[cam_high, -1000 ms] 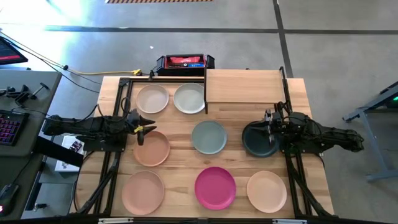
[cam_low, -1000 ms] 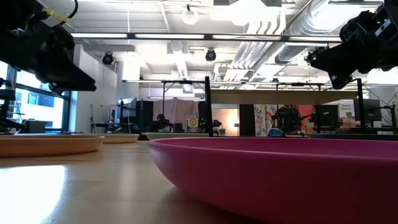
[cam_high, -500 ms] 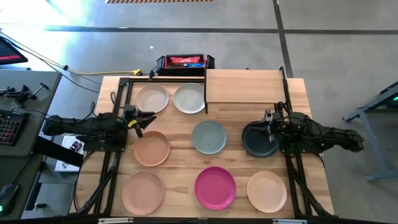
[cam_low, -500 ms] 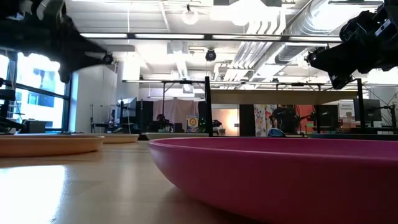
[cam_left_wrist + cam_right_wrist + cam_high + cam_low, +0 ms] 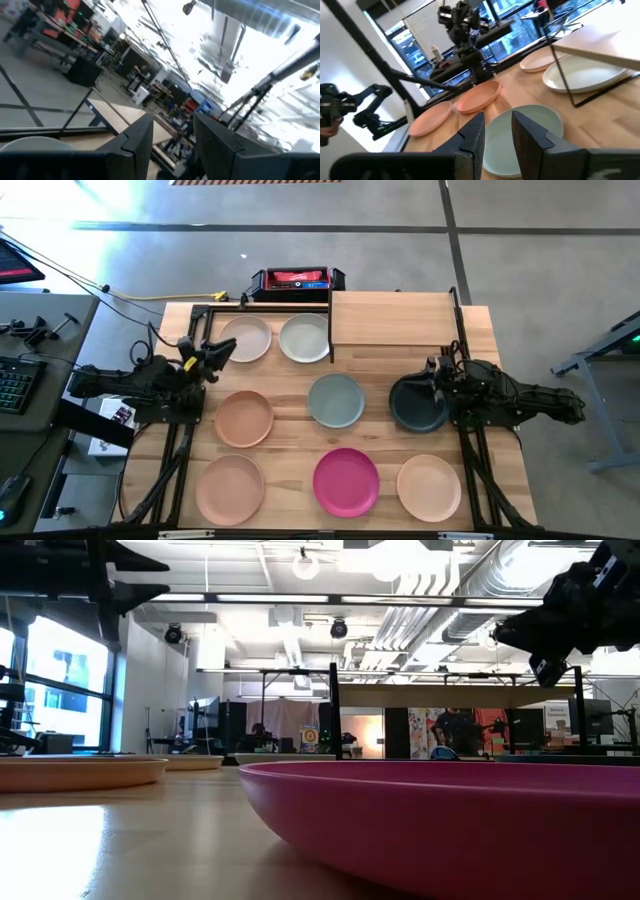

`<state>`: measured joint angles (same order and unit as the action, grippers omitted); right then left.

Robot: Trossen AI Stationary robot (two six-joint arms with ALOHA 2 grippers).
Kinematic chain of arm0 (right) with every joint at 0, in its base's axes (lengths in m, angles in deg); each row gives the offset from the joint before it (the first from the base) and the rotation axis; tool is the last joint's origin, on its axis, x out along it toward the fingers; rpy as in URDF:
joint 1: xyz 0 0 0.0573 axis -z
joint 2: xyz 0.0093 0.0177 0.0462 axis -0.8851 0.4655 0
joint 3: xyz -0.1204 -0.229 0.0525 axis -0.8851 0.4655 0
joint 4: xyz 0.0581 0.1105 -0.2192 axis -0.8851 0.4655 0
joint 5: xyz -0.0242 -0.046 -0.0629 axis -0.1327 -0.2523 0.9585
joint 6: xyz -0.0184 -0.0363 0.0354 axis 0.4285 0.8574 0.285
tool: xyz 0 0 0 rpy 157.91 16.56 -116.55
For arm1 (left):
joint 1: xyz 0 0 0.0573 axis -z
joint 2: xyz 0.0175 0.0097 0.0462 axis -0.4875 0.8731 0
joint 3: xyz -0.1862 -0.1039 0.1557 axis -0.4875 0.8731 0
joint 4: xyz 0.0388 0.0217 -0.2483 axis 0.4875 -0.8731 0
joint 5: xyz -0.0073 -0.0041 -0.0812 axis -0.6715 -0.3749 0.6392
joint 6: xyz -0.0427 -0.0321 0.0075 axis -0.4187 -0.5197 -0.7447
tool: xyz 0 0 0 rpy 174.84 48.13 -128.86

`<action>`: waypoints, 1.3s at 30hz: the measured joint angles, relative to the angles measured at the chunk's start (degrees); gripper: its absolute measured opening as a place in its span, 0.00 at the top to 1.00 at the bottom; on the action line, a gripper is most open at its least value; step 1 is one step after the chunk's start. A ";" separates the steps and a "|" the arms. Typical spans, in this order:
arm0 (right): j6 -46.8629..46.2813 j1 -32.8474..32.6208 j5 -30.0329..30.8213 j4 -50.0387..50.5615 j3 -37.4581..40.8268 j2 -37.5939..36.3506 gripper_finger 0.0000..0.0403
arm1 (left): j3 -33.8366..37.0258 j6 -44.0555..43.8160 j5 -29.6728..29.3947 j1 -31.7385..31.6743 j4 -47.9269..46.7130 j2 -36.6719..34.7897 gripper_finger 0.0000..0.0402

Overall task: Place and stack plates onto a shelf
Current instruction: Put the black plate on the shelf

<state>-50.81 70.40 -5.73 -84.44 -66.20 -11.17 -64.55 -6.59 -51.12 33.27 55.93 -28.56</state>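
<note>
Right tool (image 5: 437,383) is sitting at the dark green plate (image 5: 416,403) in the frame's right-centre, fingers narrowly parted; you are not visibly gripping it. Shelf (image 5: 392,318) is lying straight up-frame, empty. Left tool (image 5: 222,353), fingers partly open, is hovering by the cream plate (image 5: 246,338), upper left.

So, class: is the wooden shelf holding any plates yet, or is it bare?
Bare. From above, the shelf shows only plain board, and the plates, such as the magenta plate, lie on the table.
</note>
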 joint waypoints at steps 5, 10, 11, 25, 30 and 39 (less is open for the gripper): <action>-2.73 0.11 0.06 -0.50 0.00 0.02 0.81 | 0.00 0.21 -3.13 0.00 2.25 0.00 0.67; -3.98 0.17 0.14 -7.46 0.00 0.02 0.81 | -0.02 5.49 -3.05 0.00 9.32 0.01 0.67; -4.14 0.17 0.48 -9.75 0.00 0.02 0.81 | -0.03 6.76 -3.05 0.00 10.94 0.02 0.67; 7.60 0.20 5.28 -18.27 -10.32 4.02 0.81 | -13.80 16.88 0.00 0.00 3.38 0.97 0.67; 13.07 0.20 5.44 -13.02 -18.67 10.55 0.81 | -19.07 18.83 0.16 0.00 -1.19 3.22 0.67; 6.37 -0.41 4.24 0.98 -34.60 25.26 0.81 | -24.26 27.36 9.35 0.00 -1.59 8.97 0.67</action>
<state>-44.45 69.99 -1.49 -83.46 -100.79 14.09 -88.81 20.77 -41.78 33.27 54.34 -19.59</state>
